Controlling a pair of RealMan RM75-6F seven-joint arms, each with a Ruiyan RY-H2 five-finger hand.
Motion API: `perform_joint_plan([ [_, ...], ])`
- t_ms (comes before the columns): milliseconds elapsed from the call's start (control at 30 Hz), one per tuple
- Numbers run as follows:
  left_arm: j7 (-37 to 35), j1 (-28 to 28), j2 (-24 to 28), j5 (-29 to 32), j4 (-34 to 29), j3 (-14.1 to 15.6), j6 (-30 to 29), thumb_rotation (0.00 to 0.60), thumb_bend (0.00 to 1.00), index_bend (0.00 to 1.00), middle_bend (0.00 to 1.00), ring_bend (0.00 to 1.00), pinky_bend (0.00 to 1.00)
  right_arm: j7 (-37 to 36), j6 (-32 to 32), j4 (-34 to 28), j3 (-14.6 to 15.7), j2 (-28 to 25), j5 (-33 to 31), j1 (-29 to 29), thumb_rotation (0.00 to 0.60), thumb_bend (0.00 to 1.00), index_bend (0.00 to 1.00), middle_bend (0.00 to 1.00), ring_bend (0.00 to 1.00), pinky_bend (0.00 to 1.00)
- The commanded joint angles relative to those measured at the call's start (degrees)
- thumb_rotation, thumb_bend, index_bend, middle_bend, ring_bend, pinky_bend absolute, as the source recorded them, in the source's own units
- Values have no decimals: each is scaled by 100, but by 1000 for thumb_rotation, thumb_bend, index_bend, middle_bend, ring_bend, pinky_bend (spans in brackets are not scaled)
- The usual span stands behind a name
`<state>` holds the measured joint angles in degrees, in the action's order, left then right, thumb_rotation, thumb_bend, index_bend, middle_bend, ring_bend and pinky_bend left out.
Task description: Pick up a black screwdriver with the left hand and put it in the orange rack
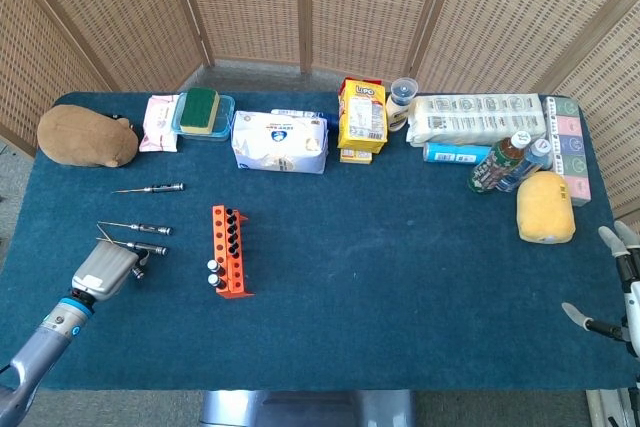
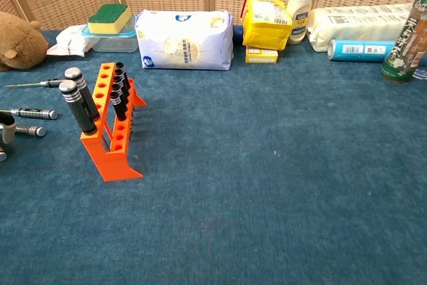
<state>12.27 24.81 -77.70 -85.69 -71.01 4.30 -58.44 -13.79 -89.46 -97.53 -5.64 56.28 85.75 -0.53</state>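
We judge the reach step in hand: left hand (image 1: 103, 272), finger state we cannot tell, sits just beside the nearest black screwdriver (image 1: 140, 247) near the table's left edge; next, close on its handle; orange rack (image 1: 229, 252) waits nearby.

Legible text is scarce. The yellow packet (image 1: 362, 115) at the back of the table carries a short brand word near its top; it appears to read "Lipo", though the letters are small. The white bag (image 2: 185, 39) bears a round blue logo and print too fine to read. Markings on the blue tube (image 2: 361, 49) and green bottle (image 2: 405, 45) are illegible.
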Motion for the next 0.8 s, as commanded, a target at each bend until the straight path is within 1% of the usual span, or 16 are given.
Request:
perform_joint_plan([
  [33, 23, 9, -16, 19, -5, -9, 20, 600, 304, 426, 896, 785, 863, -5, 0, 3, 0, -2, -1, 1, 600, 0, 44, 3, 3, 0],
  [300, 101, 26, -69, 85, -6, -35, 78, 600, 333, 441, 896, 785, 863, -9, 7, 2, 2, -6, 1, -1, 600, 0, 44, 3, 2, 0],
  [800, 239, 25, -176, 167, 85, -46, 131, 600, 343, 481, 900, 785, 864, -30, 0, 10, -1, -4, 3, 1, 600, 0, 44, 3, 3, 0],
])
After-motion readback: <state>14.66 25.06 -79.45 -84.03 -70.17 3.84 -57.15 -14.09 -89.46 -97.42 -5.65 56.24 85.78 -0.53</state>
